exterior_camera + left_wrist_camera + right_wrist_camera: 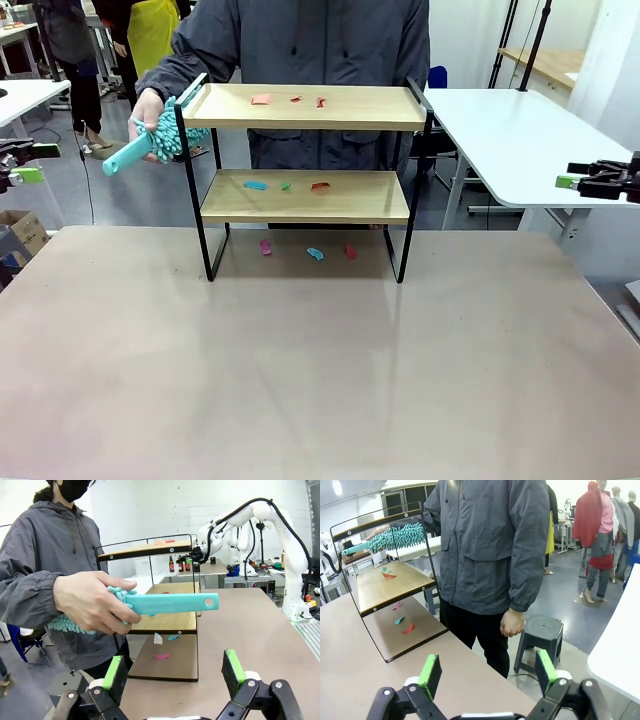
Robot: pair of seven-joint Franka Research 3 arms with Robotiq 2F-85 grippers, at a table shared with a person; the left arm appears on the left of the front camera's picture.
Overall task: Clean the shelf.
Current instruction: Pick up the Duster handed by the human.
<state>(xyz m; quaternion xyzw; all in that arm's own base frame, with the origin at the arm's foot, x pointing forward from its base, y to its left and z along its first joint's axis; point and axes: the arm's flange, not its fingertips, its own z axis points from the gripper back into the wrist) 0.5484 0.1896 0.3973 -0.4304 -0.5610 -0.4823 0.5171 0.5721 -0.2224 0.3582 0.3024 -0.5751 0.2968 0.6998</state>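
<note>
Shelf [360,203] upright, long axis L-R.

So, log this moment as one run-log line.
person's hand: holds teal duster; left claw: open; right claw: open; shelf: scraps on both boards

Both grippers are black with bright green pads [114,672], the left gripper [172,672] and the right gripper [487,672] alike. Ahead of the left gripper, the duster [170,603] is turquoise all over (handle and fluffy head the same shade), set against the person's plain grey jacket [45,545]. Beyond it, the shelf [370,108] has pale wood-grain boards in a thin black frame. Small bits dot it: an orange scrap [261,99], a red scrap [319,186], a teal scrap [255,185], a green scrap [285,185], and below, a pink scrap [265,246]. The table [320,370] under both grippers is dull beige-grey. Past the right gripper's fingers, the stool [540,630] is dark grey.
</note>
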